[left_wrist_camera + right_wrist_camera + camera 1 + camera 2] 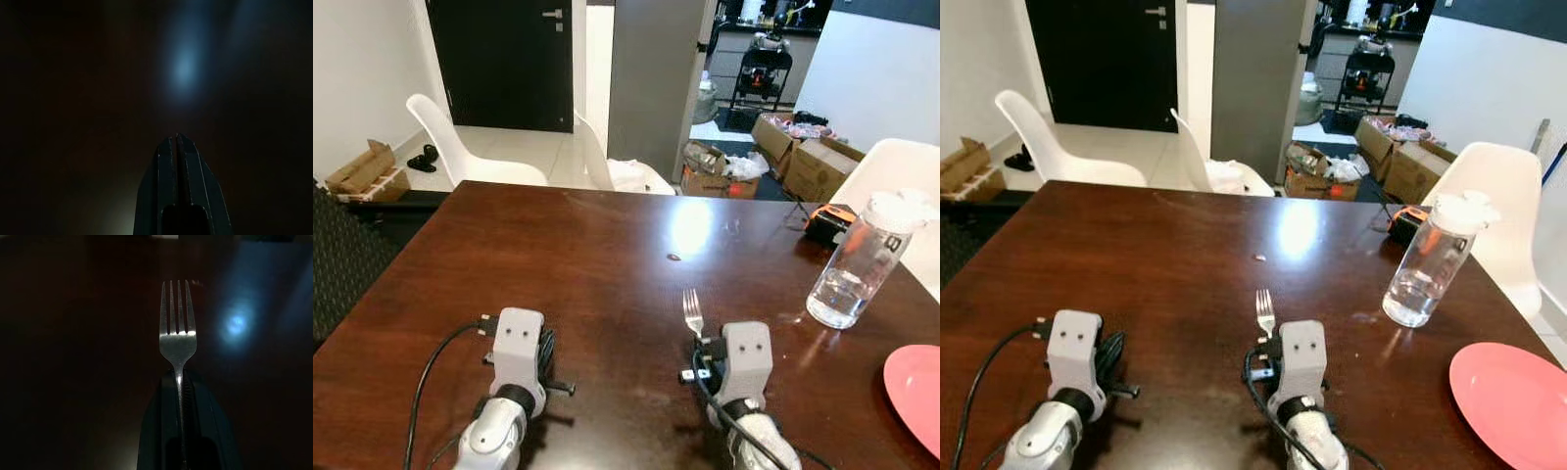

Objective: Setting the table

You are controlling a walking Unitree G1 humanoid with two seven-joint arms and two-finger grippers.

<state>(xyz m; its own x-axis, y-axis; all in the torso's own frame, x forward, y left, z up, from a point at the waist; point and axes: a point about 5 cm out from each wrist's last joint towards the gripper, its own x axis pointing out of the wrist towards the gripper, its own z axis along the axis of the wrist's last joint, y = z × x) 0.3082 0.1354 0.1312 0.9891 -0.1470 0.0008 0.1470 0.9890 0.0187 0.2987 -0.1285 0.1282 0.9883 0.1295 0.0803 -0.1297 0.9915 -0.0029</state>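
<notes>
Two grippers are hovering low over the dark tabletop (1185,245): the right gripper (179,382) is pinching a fork (178,328) by its handle, the left gripper (177,147) is closed and empty. Laying it level beside the pink plate (1513,397) looks best.

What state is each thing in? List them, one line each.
Fork: held by its handle, tines pointing forward over the table.
Right gripper: fingers shut on the fork.
Left gripper: fingers shut, holding nothing.
Water bottle: upright, lid on, a little water at the bottom.
Pink plate: flat on the table, nothing on it.
Dark door: closed.
</notes>
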